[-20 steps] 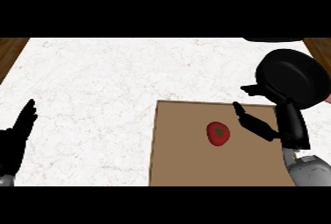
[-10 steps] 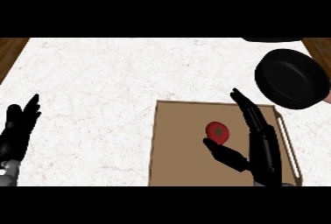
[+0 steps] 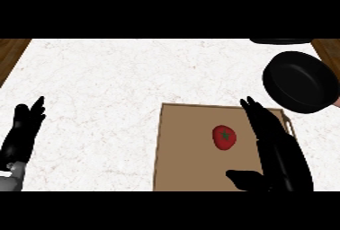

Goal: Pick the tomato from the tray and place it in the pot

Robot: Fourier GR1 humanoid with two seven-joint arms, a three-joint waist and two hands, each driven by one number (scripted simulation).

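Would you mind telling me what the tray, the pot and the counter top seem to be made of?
The tray looks like plain wood or board: flat matte brown, no visible grain. The pot seems dark metal or enamel: uniform black with a faint sheen. The counter top looks like polished stone, perhaps marble: white with faint veining.

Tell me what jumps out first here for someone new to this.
The red tomato stands out first, lying alone on the brown tray at the lower middle of the white counter. Just to its right the right hand hovers open, fingers straight and thumb out below the tomato, not touching it. The black pot sits beyond the tray's far right corner, and the left hand rests open at the left edge.
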